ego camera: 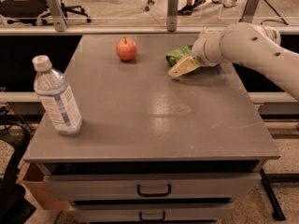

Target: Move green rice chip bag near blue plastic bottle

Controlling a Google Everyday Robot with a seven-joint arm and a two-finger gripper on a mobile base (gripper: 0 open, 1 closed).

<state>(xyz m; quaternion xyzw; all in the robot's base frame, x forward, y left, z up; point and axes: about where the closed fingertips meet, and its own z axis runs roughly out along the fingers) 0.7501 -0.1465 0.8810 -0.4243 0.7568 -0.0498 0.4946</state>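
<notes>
Gripper is reaching in from the right on a white arm and touching the green rice chip bag, which is lying at the far right of the gray table. I cannot tell if the claw is squeezing the bag or loose. A red apple is sitting near the bag, to its left. The blue plastic bottle is standing up at the near left edge, well apart from the bag.

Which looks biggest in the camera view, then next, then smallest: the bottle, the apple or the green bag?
1. blue plastic bottle, though it stands nearest the camera.
2-3. red apple and green rice chip bag look about alike; the gripper, at the far right, covers part of the bag.
</notes>
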